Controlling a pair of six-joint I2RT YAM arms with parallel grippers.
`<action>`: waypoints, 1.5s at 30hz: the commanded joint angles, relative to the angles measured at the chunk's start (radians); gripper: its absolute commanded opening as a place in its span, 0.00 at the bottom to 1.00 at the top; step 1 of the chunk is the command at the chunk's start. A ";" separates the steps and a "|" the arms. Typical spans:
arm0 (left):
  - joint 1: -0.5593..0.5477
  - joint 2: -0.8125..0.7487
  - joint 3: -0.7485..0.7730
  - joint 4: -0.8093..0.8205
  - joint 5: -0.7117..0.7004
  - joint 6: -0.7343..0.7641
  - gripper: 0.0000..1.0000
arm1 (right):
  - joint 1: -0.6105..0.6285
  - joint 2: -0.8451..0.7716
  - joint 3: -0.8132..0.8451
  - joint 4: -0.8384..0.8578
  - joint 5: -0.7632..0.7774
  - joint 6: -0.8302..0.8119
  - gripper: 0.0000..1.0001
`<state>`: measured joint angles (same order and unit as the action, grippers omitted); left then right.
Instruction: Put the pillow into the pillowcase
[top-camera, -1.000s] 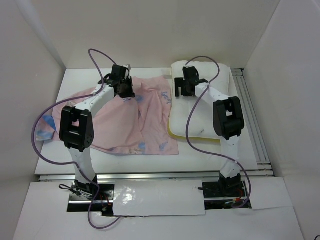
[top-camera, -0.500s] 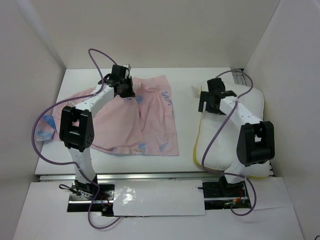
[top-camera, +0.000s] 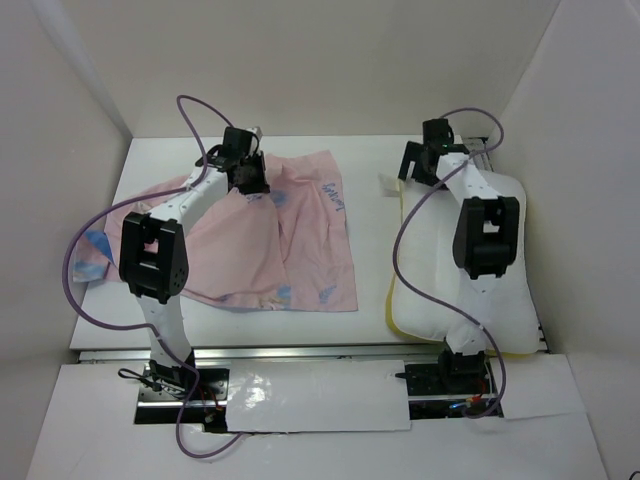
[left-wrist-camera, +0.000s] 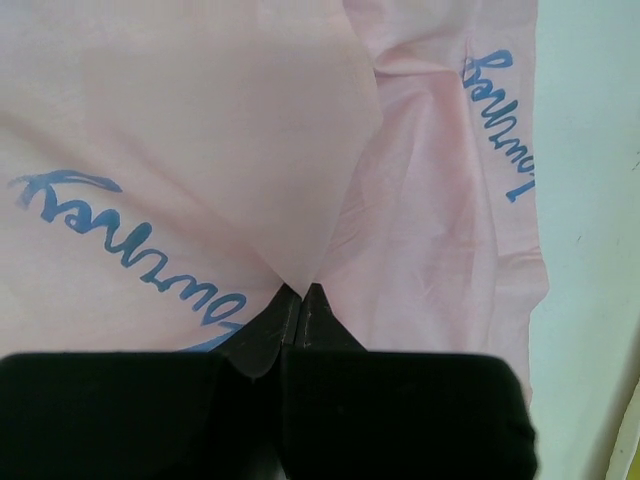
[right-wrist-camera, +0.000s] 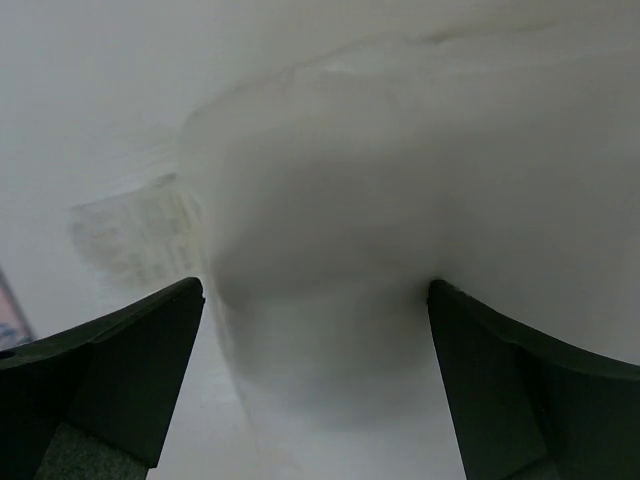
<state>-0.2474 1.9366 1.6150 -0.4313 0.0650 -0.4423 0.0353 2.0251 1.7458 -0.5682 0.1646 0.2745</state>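
Note:
The pillowcase (top-camera: 290, 240) lies spread on the left half of the table, pale pink side up with blue lettering. My left gripper (top-camera: 247, 180) is shut on a raised fold of it near its far edge; the left wrist view shows the jaws (left-wrist-camera: 300, 300) pinched together on the pink cloth (left-wrist-camera: 200, 150). The white pillow (top-camera: 470, 290) lies on the right, its yellow edge strip (top-camera: 393, 312) toward the pillowcase. My right gripper (top-camera: 412, 172) is open at the pillow's far left corner. In the right wrist view the gripper (right-wrist-camera: 315, 340) has its fingers wide apart on either side of that corner (right-wrist-camera: 380, 230).
A small white label (top-camera: 388, 183) sticks out from the pillow's corner; it also shows in the right wrist view (right-wrist-camera: 130, 235). A metal rail (top-camera: 490, 152) runs along the table's right side. White walls enclose the table on three sides.
The pillow has moved from the back middle to the right side and nearer the front. My right gripper now sits at its far left corner. The left arm has not moved.

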 joint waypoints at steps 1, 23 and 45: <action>-0.004 0.012 0.066 -0.003 0.012 0.033 0.00 | 0.031 0.110 0.023 -0.018 -0.086 -0.055 1.00; 0.005 -0.040 0.079 -0.037 0.082 0.024 0.00 | 0.439 -0.259 -0.193 0.209 -0.212 -0.383 0.00; -0.013 -0.203 0.016 -0.101 0.048 0.010 0.00 | 0.695 -0.131 -0.127 0.349 -0.332 -0.405 0.00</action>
<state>-0.2489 1.7576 1.5970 -0.5213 0.0982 -0.4248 0.6823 1.8946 1.5627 -0.3325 -0.1036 -0.1066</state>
